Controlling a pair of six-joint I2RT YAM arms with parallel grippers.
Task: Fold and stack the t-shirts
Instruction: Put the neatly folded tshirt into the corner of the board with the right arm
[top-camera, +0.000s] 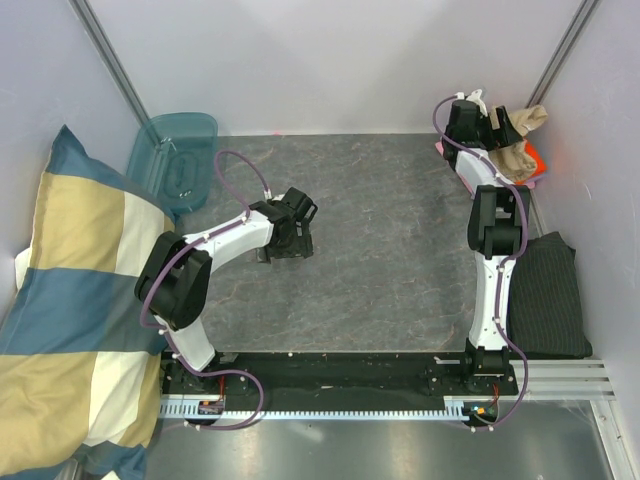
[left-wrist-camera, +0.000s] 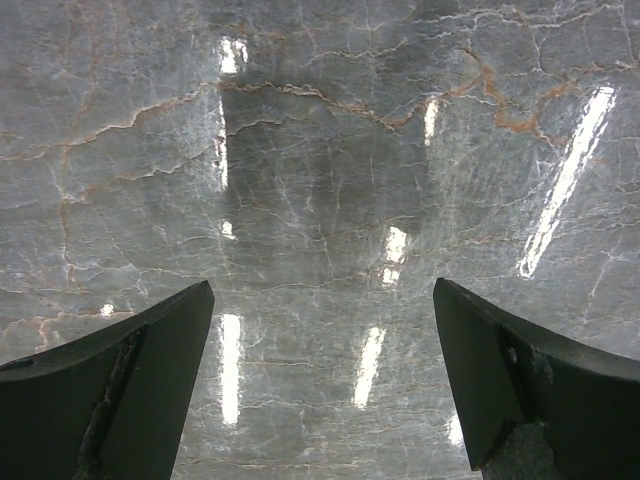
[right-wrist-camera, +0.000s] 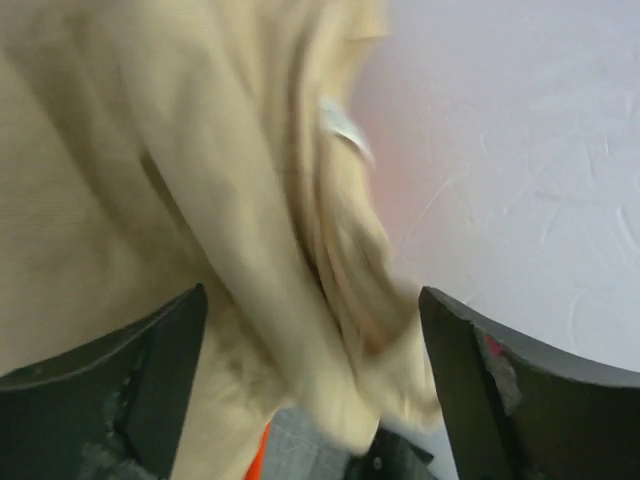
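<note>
The tan t-shirt (top-camera: 519, 152) lies bunched in the far right corner on top of a bright orange folded t-shirt (top-camera: 538, 158). A pink edge (top-camera: 441, 147) shows to the left of the arm there. My right gripper (top-camera: 498, 127) is at this pile. In the right wrist view the tan t-shirt (right-wrist-camera: 150, 150) hangs blurred between the wide-apart jaws of the right gripper (right-wrist-camera: 312, 330), with a strip of orange (right-wrist-camera: 258, 455) below. My left gripper (top-camera: 290, 228) hovers over the bare grey table, open and empty (left-wrist-camera: 322, 310). No blue t-shirt shows.
A translucent teal bin (top-camera: 176, 152) stands at the far left. A blue-and-cream checked pillow (top-camera: 70, 300) fills the left side. A dark striped cloth (top-camera: 546, 295) lies at the right edge. White walls (right-wrist-camera: 520, 150) close in behind the pile.
</note>
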